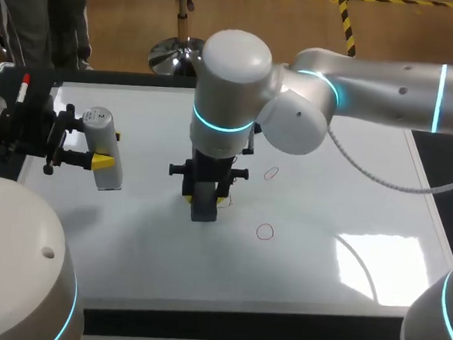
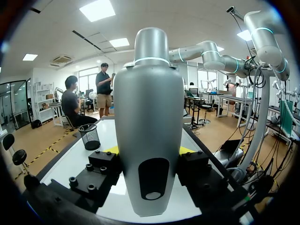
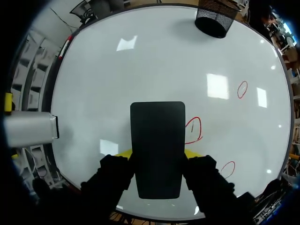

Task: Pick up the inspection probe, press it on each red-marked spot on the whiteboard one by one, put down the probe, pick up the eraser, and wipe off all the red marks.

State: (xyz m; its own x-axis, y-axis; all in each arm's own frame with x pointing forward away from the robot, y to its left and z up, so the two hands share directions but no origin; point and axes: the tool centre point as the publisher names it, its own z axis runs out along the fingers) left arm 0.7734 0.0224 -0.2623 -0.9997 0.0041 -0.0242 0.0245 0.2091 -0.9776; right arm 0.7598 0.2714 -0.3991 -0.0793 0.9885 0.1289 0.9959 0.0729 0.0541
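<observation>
Only the right wrist view plainly shows the red mark (image 3: 193,130) beside the eraser (image 3: 157,136), clamped in the right gripper (image 3: 157,153); the left gripper (image 2: 149,150) clamps the probe (image 2: 148,103)

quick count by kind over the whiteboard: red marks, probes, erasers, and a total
red marks: 3
probe: 1
eraser: 1
total: 5
</observation>
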